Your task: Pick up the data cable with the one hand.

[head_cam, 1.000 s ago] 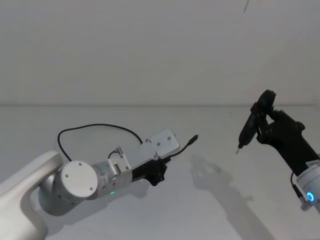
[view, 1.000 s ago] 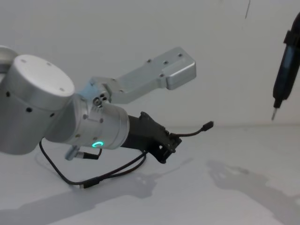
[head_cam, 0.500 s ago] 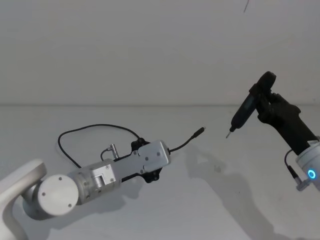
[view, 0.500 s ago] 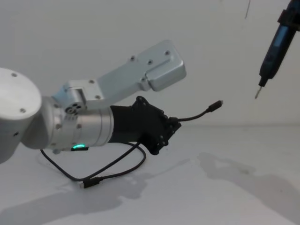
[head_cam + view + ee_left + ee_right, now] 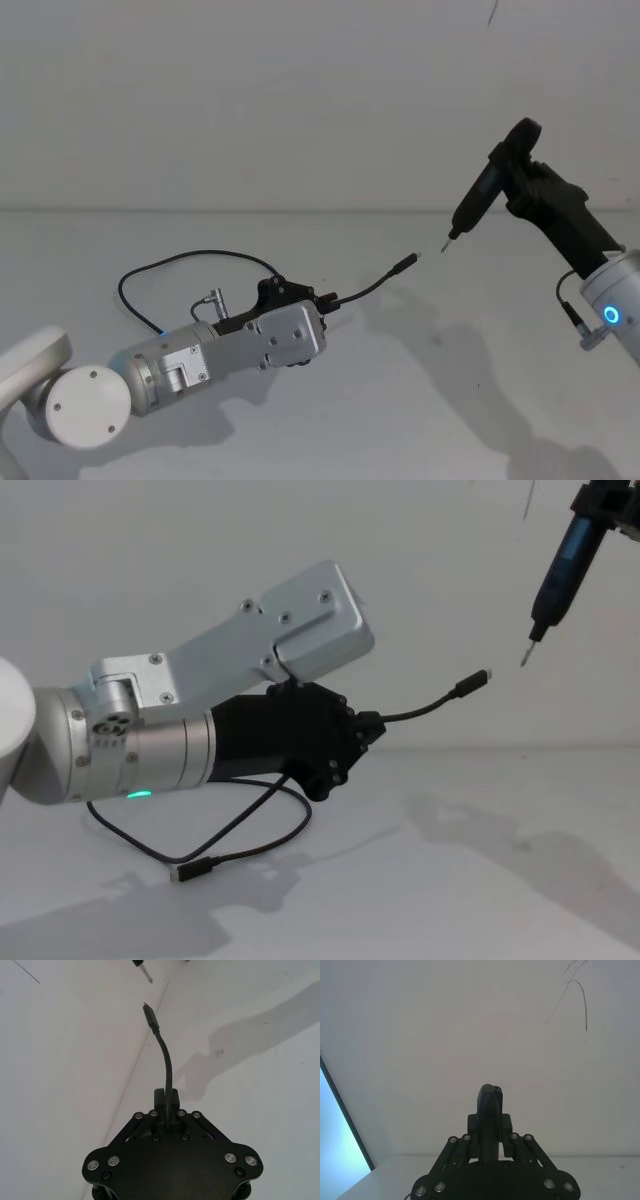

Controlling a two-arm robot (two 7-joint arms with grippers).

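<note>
- We see the left gripper (image 5: 325,298) held low over the white counter (image 5: 420,400), left of centre, reaching forward and toward the right.
- Its fingers are closed tight on the data cable (image 5: 368,289), pinching the thin black cord a short way behind one end. The left wrist view shows the cord coming straight out from between the left gripper's (image 5: 166,1097) two pressed-together fingertips.
- From that grip the free end of the data cable (image 5: 425,708) rises in a gentle curve, and its plug (image 5: 472,685) hangs in the air, clear of the counter (image 5: 470,900).
- Behind the left gripper (image 5: 372,728) the rest of the cord drops in a loose loop, runs under the silver arm and reaches the counter, where the other plug (image 5: 190,872) lies flat near the front.
- In the head view the same loop arcs away behind the arm toward the left before curling back under it.
- A green light (image 5: 138,794) glows on the underside of the left arm.
- The right gripper (image 5: 512,178) is raised high on the right, clamped around a dark pen-shaped tool (image 5: 478,197) that slants down toward the left.
- The tool's metal tip (image 5: 448,238) sits just beside the raised plug (image 5: 405,264), above and to its right, with a small gap between them.
- In the right wrist view the right gripper's (image 5: 490,1122) fingers are closed on the tool's body (image 5: 490,1097).
</note>
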